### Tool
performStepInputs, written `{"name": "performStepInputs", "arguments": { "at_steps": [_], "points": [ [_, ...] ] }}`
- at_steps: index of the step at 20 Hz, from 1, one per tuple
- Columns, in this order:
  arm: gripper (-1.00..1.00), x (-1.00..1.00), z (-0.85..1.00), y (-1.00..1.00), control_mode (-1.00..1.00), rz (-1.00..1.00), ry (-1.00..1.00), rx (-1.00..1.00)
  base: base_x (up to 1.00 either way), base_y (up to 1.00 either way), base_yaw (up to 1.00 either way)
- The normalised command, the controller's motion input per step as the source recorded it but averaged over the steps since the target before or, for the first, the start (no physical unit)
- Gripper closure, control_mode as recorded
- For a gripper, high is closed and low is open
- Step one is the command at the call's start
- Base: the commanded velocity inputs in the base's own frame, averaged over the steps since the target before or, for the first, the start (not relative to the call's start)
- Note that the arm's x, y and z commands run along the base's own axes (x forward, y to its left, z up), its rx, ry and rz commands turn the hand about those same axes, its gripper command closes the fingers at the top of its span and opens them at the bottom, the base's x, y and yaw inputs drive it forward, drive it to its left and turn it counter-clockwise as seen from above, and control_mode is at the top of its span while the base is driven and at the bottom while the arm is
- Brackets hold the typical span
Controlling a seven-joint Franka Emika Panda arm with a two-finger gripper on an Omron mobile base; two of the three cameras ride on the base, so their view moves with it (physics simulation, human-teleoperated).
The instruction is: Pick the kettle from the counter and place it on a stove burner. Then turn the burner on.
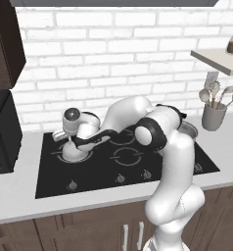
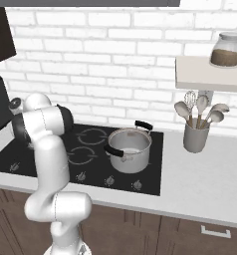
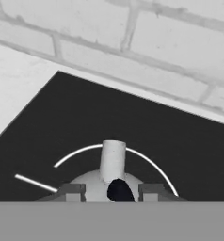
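Kettle lower body hidden behind tool.

The kettle showed silvery-grey on the black glass cooktop, thin grey arcs of the burner ring curving around it. Behind the cooktop, white brick wall with pale grey mortar. The surface was off-white; below it, dark brown cabinets. The steel pot carried black handles.

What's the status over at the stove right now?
Gripper low over the kettle, fingertips either side of its top, grip unclear. Kettle sits on the stove burner, left side of the cooktop. Steel pot off to the right, not blocking.
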Motion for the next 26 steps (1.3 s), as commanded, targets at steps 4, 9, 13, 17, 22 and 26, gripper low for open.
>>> {"name": "performStepInputs", "arguments": {
  "at_steps": [4, 9, 13, 17, 22, 26],
  "points": [
    [-1.0, 0.0, 0.01, 0.0, -1.0, 0.0, 0.0, 0.0, 0.0, 0.0, 0.0],
    [-1.0, -0.39, 0.41, 0.0, -1.0, 0.0, 0.0, 0.0, 0.0, 0.0, 0.0],
    [-1.0, -1.0, 0.44, 0.14, -1.0, -0.02, 0.0, 0.0, 0.0, 0.0, 0.0],
    [-1.0, -1.0, 0.15, 0.24, -1.0, -0.04, 0.1, 0.0, 0.0, 0.0, 0.0],
    [-1.0, -1.0, -0.65, 0.17, -1.0, 0.0, 0.58, -0.06, 0.0, 0.0, 0.0],
    [-1.0, -0.92, -0.76, 0.22, -1.0, 0.0, 0.6, -0.05, 0.0, 0.0, 0.0]
  ]
}}
